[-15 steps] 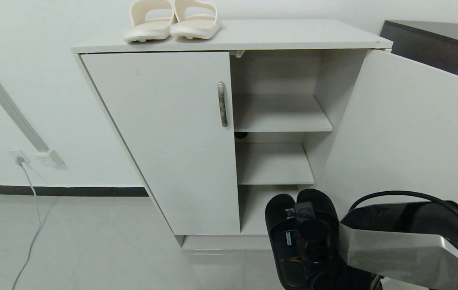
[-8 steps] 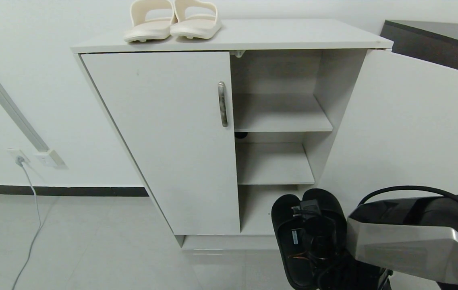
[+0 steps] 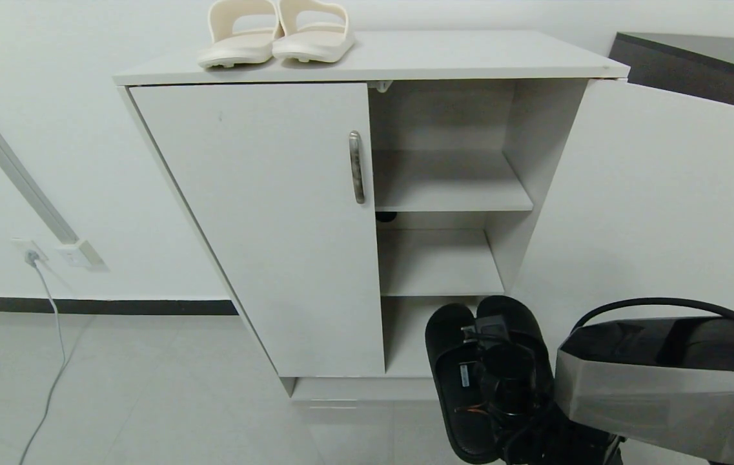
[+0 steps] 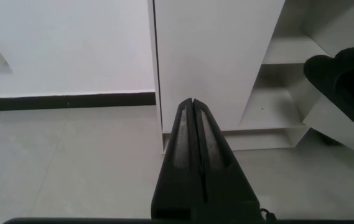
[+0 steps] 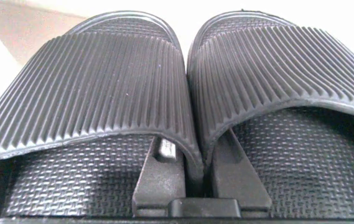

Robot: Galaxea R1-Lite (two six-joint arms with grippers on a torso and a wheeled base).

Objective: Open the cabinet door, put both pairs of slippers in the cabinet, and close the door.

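My right gripper [image 3: 492, 345] is shut on a pair of black slippers [image 3: 470, 361], pinching the two inner straps [image 5: 189, 124] together. It holds them low in front of the cabinet's bottom compartment [image 3: 412, 336]. The white cabinet [image 3: 367, 61] has its right door [image 3: 651, 206] swung open and its left door [image 3: 263, 226] closed, with a metal handle [image 3: 356, 166]. A cream pair of slippers [image 3: 276, 32] rests on the cabinet top at the left. My left gripper [image 4: 192, 106] is shut and holds nothing, low over the floor and facing the cabinet's left door [image 4: 214, 56].
Two bare shelves [image 3: 450, 187] sit inside the open right half. A dark cabinet [image 3: 696, 64] stands at the far right behind the open door. A wall socket with a cable [image 3: 34, 258] is at the left. Grey floor tiles [image 3: 147, 387] lie open in front.
The right gripper with the black slippers shifted right, then back left and slightly up toward the bottom compartment. The open door has swung a little wider.
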